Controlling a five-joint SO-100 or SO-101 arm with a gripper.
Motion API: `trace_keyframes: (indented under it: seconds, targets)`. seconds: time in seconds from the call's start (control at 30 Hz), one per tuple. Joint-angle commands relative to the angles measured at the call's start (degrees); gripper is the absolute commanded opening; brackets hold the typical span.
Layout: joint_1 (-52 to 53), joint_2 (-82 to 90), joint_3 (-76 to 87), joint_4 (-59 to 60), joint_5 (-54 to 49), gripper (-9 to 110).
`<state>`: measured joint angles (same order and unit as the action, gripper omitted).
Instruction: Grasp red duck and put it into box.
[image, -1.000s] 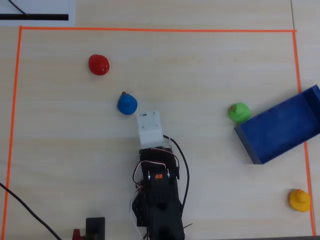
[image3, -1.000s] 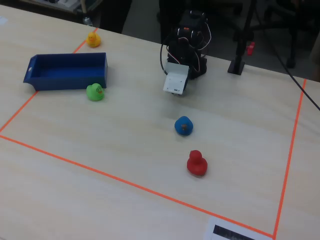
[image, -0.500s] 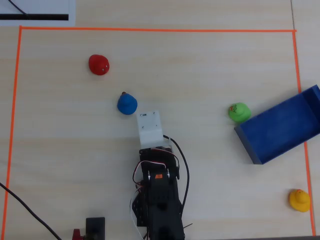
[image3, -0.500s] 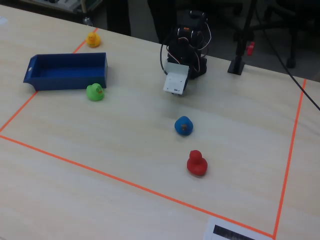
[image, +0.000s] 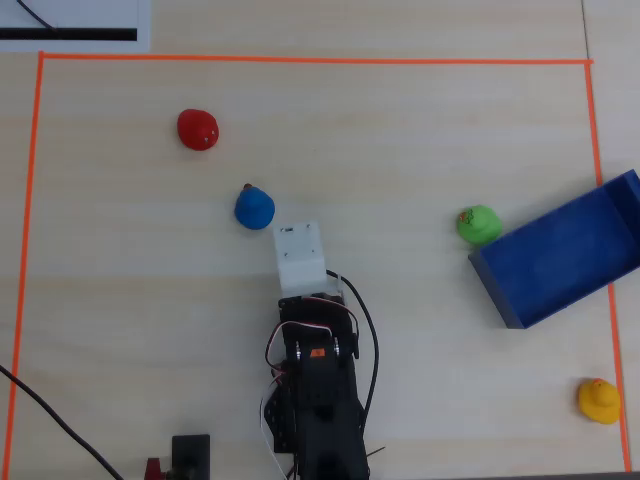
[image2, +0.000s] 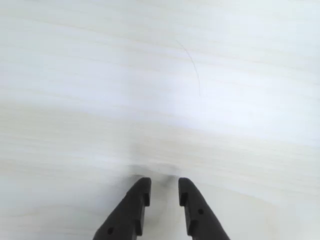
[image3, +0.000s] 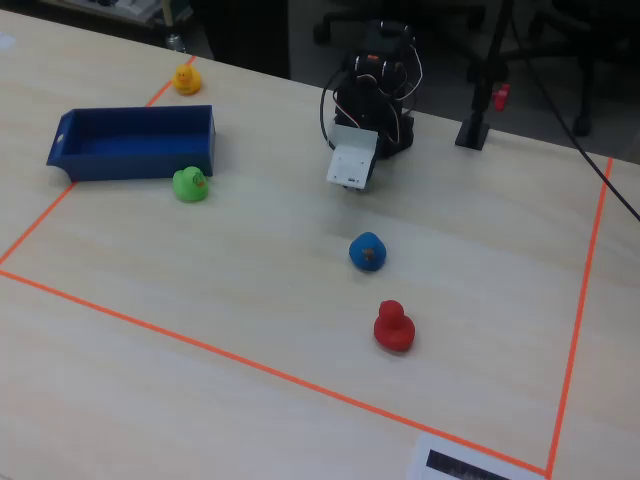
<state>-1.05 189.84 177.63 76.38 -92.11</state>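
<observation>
1. The red duck (image: 198, 129) sits in the upper left of the overhead view, alone on the counter (image: 400, 140), with nothing touching it.
2. In the fixed view the red duck (image3: 394, 326) is low and a bit right of the middle.
3. The blue duck (image: 254, 207) is near it, lower and to the right in the overhead view.
4. The end effector (image2: 163, 192) shows at the bottom of the wrist view. Its two dark fingers (image2: 135, 205) have a small gap between them and hold nothing; only bare counter lies under them.
5. The arm's white part (image: 299, 257) is just beside the blue duck.
6. The box (image: 565, 255) lies at the right edge of the overhead view, well apart from the red duck.
7. The green duck (image: 478, 224) is just beside the box's upper left corner.
8. The yellow duck (image: 598, 400) is in the lower right corner.
9. An orange tape line (image: 300, 59) frames the counter.
</observation>
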Motion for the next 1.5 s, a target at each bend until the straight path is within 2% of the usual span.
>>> trace_keyframes:
  seconds: [0.0, 0.83, 0.93, 1.1, 1.3, 1.37, 1.47]
  targets:
    - [0.4, -0.1, 0.6, 0.8, 0.1, 5]
    - [0.0, -0.1, 0.6, 0.8, 0.1, 5]
    - [0.9, -0.1, 0.6, 0.8, 0.1, 0]
    - [-0.8, -0.4, 0.5, -1.8, -2.5, 0]
    - [-4.7, -22.0, -10.9, -28.4, -2.1, 0]
    - [-7.5, -30.8, -19.1, -31.9, -0.4, 3]
    - [-12.0, -43.2, -34.9, -30.9, 3.1, 9]
